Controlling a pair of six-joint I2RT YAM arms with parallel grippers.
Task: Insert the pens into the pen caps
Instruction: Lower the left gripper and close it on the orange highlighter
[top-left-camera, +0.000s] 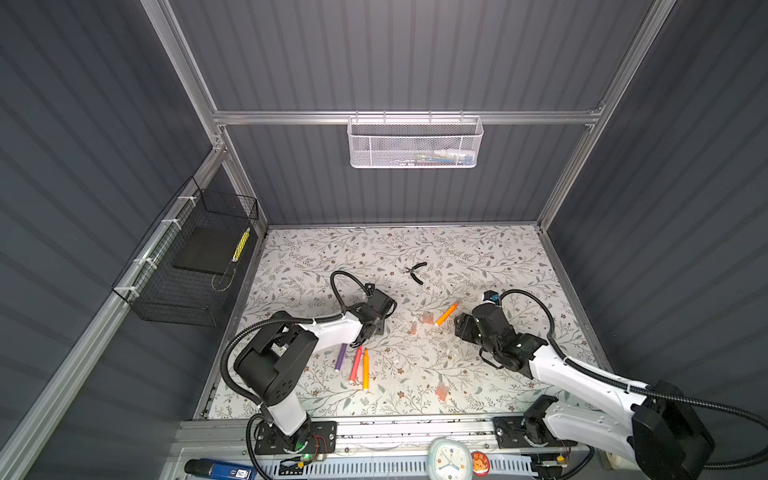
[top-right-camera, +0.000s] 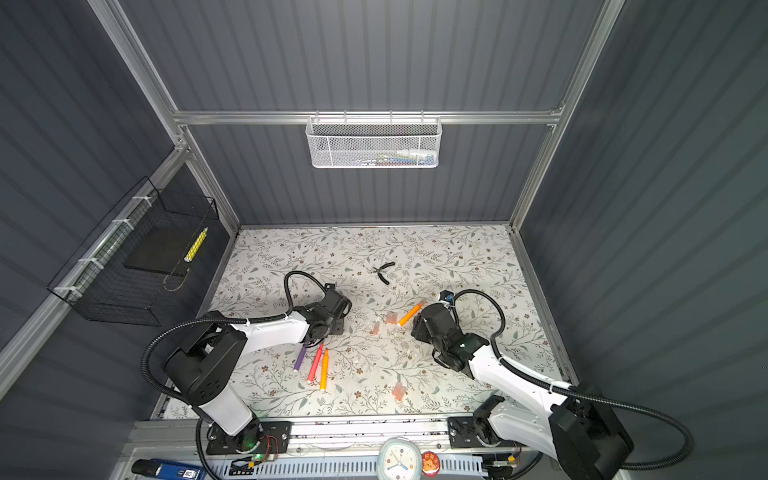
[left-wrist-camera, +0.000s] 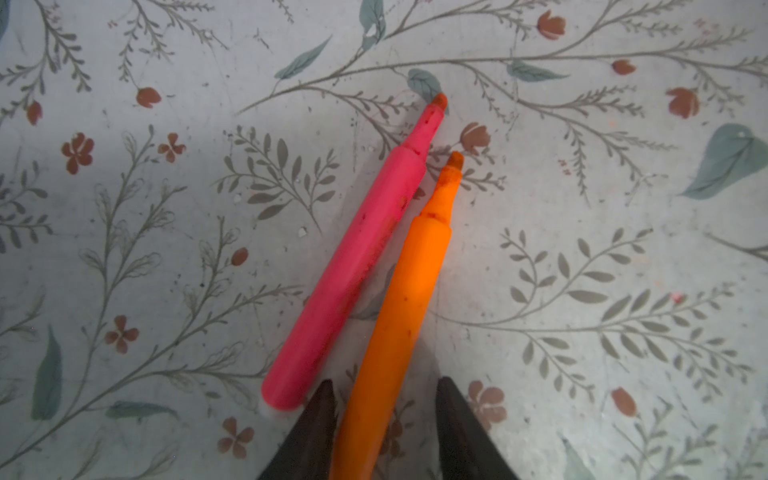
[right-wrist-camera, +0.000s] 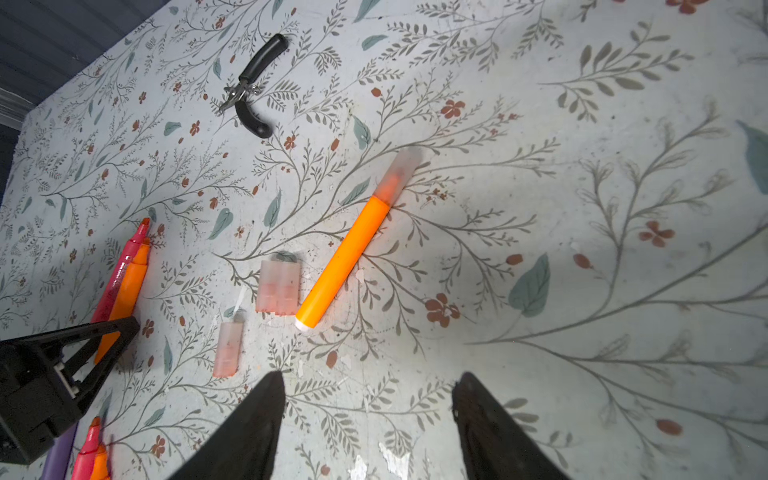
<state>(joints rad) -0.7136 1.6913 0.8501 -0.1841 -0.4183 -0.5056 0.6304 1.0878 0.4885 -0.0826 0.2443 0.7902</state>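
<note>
Left gripper (left-wrist-camera: 384, 384) narrow, straddling orange pen (left-wrist-camera: 409, 291) at its tail, gap one side; right gripper (right-wrist-camera: 370, 376) wide, empty. Pen looks light, stiff, slick: grip mid-barrel.

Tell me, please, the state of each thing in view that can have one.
Left gripper: jaws open, straddling the uncapped orange marker pen.
Right gripper: jaws open, empty.
Pink marker pen: uncapped, lying flat.
Orange marker pen with translucent cap: capped, lying flat.
Pair of translucent pinkish plastic caps: loose, no pen inside, side by side.
Single translucent pinkish cap: loose, no pen inside.
Black-handled metal pliers: handles spread.
</note>
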